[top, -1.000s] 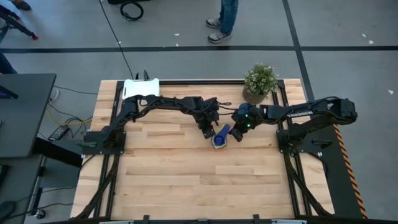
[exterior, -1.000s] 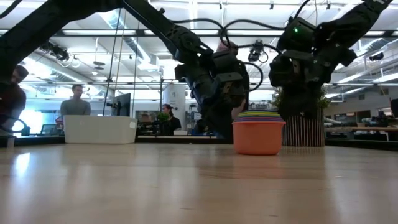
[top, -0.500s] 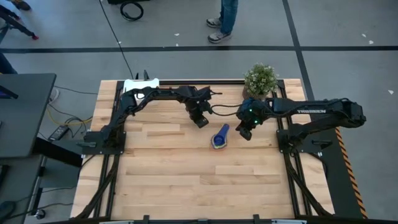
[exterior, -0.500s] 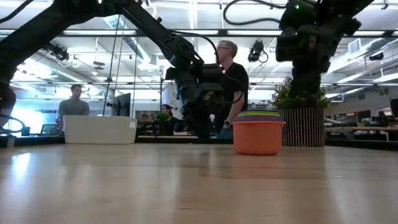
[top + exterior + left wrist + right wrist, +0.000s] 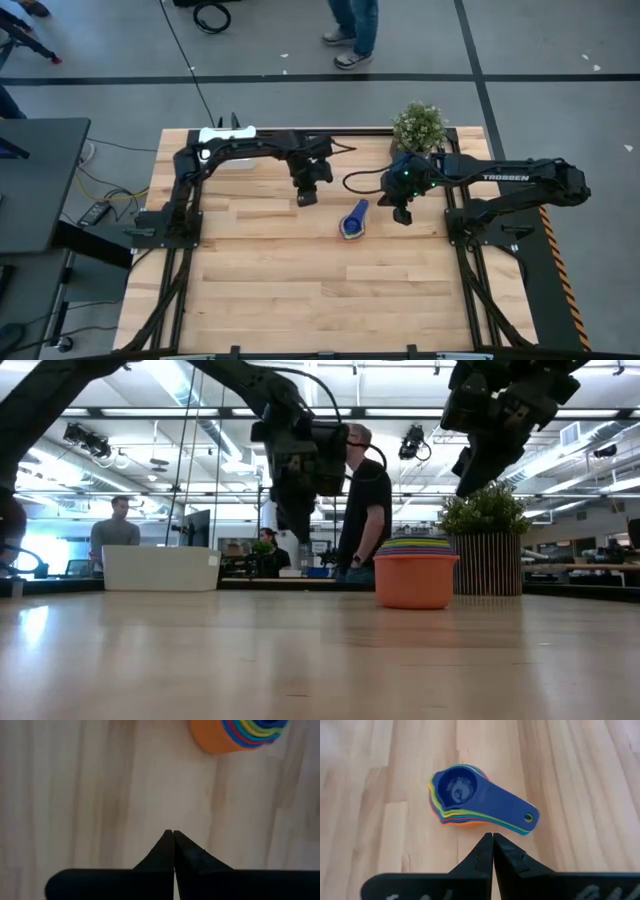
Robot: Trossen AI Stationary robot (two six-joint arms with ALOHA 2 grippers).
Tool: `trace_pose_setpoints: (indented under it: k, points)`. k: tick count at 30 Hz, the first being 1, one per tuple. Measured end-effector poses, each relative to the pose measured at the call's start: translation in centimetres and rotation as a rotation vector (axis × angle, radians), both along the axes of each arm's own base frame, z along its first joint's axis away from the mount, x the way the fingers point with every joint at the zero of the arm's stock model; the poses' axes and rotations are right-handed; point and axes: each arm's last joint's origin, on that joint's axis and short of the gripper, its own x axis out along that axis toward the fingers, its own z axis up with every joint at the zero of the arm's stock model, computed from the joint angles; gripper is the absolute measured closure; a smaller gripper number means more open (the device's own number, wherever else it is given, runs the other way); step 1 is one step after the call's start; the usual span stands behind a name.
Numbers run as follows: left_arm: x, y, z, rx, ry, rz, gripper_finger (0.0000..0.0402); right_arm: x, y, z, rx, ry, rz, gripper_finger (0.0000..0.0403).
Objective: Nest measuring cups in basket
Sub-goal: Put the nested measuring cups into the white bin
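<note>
Notably, "TROSSEN" on right arm, nested measuring cups (unlabelled)

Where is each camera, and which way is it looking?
High view: above the table, looking straight down; shows both arms, the left gripper and right gripper either side of the nested measuring cups, the basket at the far edge.
Low view: at table-top height, looking level into the room; both arms hang in from above.
Left wrist view: looks down past its shut fingers at the table.
Right wrist view: looks down past its shut fingers.
Every view shows the cup stack.
</note>
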Motion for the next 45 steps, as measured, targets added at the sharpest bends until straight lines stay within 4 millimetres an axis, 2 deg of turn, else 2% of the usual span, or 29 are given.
trace_pose_setpoints:
  k: [10, 18, 23, 28, 34, 38, 45]
  points:
    - [-0.5, -3.7, 3.3, 0.029, -0.04, -0.103, 0.04, 0.2, -0.3, 0.1, -0.085, -0.017, -0.01, 0.0389]
    - [-1.7, -6.3, 3.9, 0.072, 0.109, -0.127, 0.04, 0.2, -0.4, 0.1, -0.234, -0.009, 0.084, 0.0371]
    - [-1.8, -7.1, 4.2, 0.063, 0.127, -0.114, 0.04, 0.1, -0.4, 0.0, -0.255, 0.002, 0.115, 0.0344]
    - [-2.9, -7.7, 5.1, 0.055, 0.171, -0.129, 0.04, 0.1, -0.5, 0.0, -0.276, 0.009, 0.098, 0.0306]
    - [-5.2, -8.3, 7.7, 0.08, 0.185, -0.15, 0.04, 0.1, -0.9, 0.2, -0.389, 0.033, 0.023, 0.0285]
    - [-7.8, -8.4, 8.9, 0.105, 0.137, -0.11, 0.04, 0.0, -0.8, 0.4, -0.381, 0.009, 0.026, 0.0286]
    - [-12.7, -9.4, 7.8, 0.083, 0.042, -0.008, 0.04, 0.1, -0.8, 0.6, -0.375, -0.019, 0.014, 0.0288]
